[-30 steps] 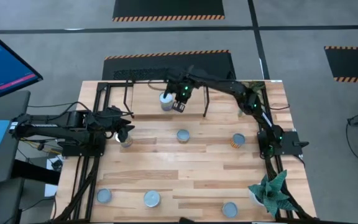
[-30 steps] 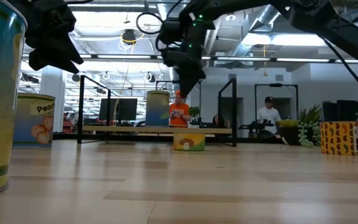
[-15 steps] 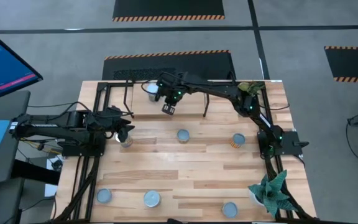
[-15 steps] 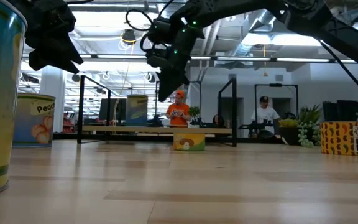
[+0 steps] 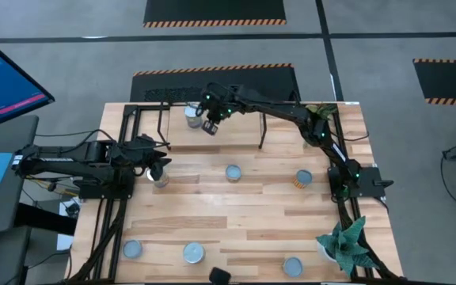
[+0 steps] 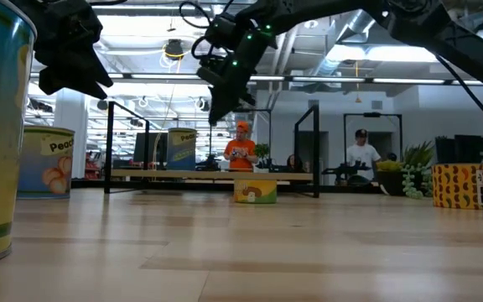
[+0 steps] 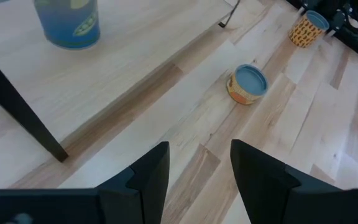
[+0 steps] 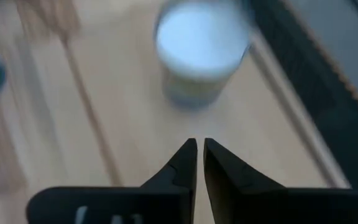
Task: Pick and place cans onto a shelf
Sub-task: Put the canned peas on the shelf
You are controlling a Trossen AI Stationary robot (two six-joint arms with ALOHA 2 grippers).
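Right claw [image 5: 209, 127], fingers pressed nearly together and holding nothing, hangs over the light wooden board of the low black-rod shelf [image 5: 244, 127], just beside a pale-topped cylindrical can [image 5: 192, 116] that stands upright on that board. By the look of it, one placing is done and the step in hand is fetching the next tin. That calls for a reach to the blue-topped, orange-sided can [image 5: 233, 172] near the table's [image 5: 244, 229] middle. Left claw [image 7: 199, 167], fingers spread and empty, waits at the table's left edge over another silvery can [image 5: 159, 179]; that can is partly hidden. Three more tins sit along the near edge.
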